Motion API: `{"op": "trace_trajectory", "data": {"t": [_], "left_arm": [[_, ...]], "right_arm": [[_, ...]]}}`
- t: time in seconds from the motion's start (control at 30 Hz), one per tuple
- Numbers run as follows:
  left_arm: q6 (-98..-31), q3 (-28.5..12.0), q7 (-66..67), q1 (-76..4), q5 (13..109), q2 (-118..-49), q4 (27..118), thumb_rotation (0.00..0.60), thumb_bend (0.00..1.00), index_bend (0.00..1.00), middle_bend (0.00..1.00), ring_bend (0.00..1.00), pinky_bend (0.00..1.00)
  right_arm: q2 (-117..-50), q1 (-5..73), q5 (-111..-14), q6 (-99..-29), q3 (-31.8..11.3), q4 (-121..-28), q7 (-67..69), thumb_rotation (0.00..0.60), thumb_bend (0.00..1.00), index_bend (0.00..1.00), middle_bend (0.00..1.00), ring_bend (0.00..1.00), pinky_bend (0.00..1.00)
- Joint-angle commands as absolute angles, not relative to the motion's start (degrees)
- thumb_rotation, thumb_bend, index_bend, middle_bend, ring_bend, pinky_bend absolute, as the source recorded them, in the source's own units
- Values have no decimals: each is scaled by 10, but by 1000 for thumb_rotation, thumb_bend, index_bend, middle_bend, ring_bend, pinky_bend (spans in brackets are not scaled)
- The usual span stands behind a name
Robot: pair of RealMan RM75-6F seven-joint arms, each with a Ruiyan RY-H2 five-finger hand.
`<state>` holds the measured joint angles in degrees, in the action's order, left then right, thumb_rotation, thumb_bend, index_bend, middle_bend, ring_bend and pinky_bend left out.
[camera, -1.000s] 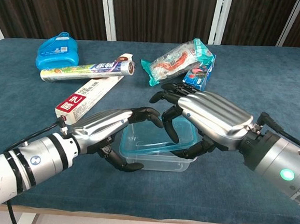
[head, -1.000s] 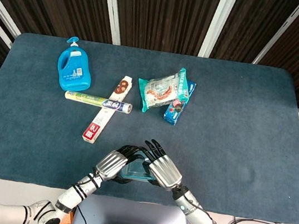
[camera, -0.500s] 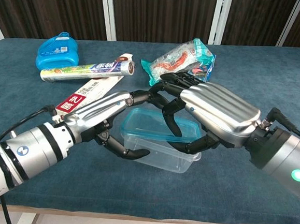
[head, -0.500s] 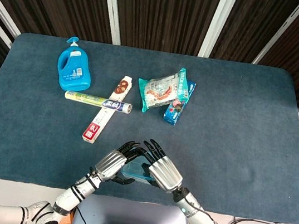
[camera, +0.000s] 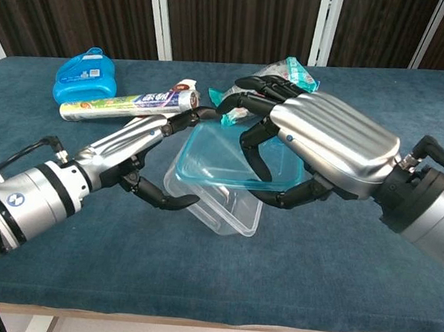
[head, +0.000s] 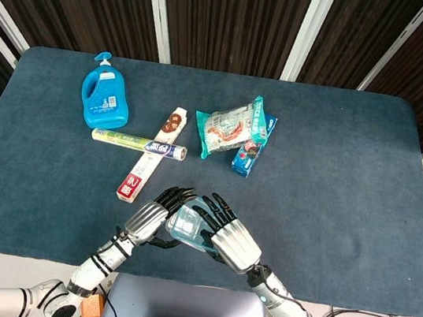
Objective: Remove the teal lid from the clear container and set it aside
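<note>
The clear container (camera: 222, 208) with its teal lid (camera: 219, 156) hangs above the table, tilted with the lid facing me. It is held between both hands. My left hand (camera: 142, 156) grips the container's left side, thumb below and fingers along the far rim. My right hand (camera: 324, 143) grips the lid from the right, fingers curled over its far edge and thumb at its near edge. The lid has come partly off the container. In the head view the container (head: 186, 225) shows between the left hand (head: 151, 217) and the right hand (head: 232, 243), near the table's front edge.
A blue soap bottle (head: 105, 100) lies at the back left. A foil roll (head: 139, 144) and a long red-and-white box (head: 153, 155) lie crossed beside it. A snack bag (head: 229, 126) and a blue packet (head: 253, 153) lie behind the hands.
Both hands have raised the container off the table and tipped it, so the lid now faces the chest camera. It has also shifted slightly to the left and further from the table's front edge.
</note>
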<state>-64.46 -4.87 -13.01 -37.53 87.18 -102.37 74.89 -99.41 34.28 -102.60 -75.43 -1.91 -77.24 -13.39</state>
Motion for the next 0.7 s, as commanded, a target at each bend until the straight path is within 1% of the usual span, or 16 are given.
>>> {"op": "trace_trajectory", "data": {"t": [0.03, 0.23, 0.33, 0.47, 0.53, 0.7], "left_arm": [[-652, -52, -128, -374, 873, -1018, 745, 600, 288, 0, 0, 0, 0], [-651, -60, -125, -370, 862, -990, 749, 600, 299, 0, 0, 0, 0], [-651, -55, -124, -365, 861, -969, 756, 600, 298, 0, 0, 0, 0], [-659, -37, -122, -353, 875, -929, 774, 600, 301, 0, 0, 0, 0], [-665, -20, -130, -345, 888, -907, 785, 600, 302, 0, 0, 0, 0], [-673, 14, -141, -329, 914, -870, 802, 600, 302, 0, 0, 0, 0]], "right_arm": [[-990, 343, -1036, -766, -22, -776, -148, 600, 477, 747, 169, 5, 17], [-966, 337, -1034, -780, -27, -793, -146, 600, 477, 747, 169, 6, 20], [-944, 332, -1028, -784, -29, -798, -147, 600, 477, 747, 169, 6, 21], [-909, 315, -1018, -800, -28, -790, -138, 600, 477, 743, 169, 6, 22], [-895, 305, -1009, -806, -26, -775, -129, 600, 477, 740, 169, 6, 23], [-887, 286, -976, -791, -18, -715, -107, 600, 477, 730, 169, 5, 23]]}}
